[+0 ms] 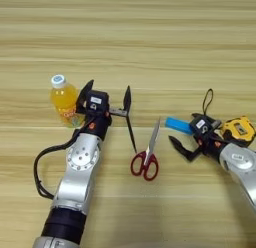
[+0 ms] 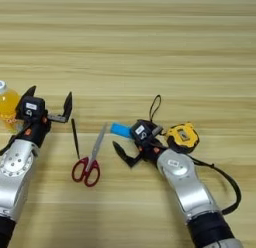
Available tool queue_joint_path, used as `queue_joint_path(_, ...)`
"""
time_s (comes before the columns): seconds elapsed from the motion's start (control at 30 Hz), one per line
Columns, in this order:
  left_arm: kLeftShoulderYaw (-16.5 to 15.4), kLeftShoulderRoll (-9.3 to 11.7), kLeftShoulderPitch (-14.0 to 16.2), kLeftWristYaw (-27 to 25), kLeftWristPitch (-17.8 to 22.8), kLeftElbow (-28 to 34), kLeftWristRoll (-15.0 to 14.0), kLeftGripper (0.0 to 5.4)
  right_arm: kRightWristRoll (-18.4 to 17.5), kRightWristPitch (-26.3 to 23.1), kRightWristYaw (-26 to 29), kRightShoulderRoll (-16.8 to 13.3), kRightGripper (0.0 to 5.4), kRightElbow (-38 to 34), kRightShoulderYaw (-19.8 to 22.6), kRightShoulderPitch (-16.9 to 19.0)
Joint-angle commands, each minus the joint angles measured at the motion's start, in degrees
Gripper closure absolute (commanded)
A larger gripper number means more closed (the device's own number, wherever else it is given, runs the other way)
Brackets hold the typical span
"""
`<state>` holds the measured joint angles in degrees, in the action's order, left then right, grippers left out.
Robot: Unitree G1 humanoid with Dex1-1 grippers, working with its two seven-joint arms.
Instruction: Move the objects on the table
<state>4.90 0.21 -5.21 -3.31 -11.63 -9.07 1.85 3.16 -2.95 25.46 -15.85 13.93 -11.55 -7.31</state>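
Left gripper (image 1: 107, 98): fingers spread, empty, beside juice bottle (image 1: 64, 100). Right gripper (image 2: 126, 148): fingers spread over blue bar (image 2: 120, 130), likely approaching.

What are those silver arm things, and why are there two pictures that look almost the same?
They are a robot's two arms. Both pictures come from the two camera eyes on its head, looking down at a wooden table. The left gripper is open beside a juice bottle. The right gripper is open too, near a blue bar and a yellow tape measure. Between the arms lie red scissors and a thin black pen. Nothing is held right now.
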Motion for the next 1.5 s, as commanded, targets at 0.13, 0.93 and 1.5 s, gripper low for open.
queue_joint_path(0.13, 0.19, -0.18, 0.43, 0.01, 1.00, 0.92, 0.21, 0.00, -1.80, -1.78, 1.09, 0.82, 0.01, 2.22, 1.32, -1.99)
queue_joint_path(0.93, 0.33, -0.50, 0.52, 0.25, 1.39, 1.40, 0.28, 0.00, -4.98, -13.40, 2.83, 0.24, 0.78, 3.28, 2.40, -1.63)
queue_joint_path(1.5, 0.02, -0.63, 0.50, 0.24, 1.37, 1.48, 0.29, 0.00, -5.95, -13.86, 2.75, -0.39, 2.62, 0.49, 3.57, -0.44)
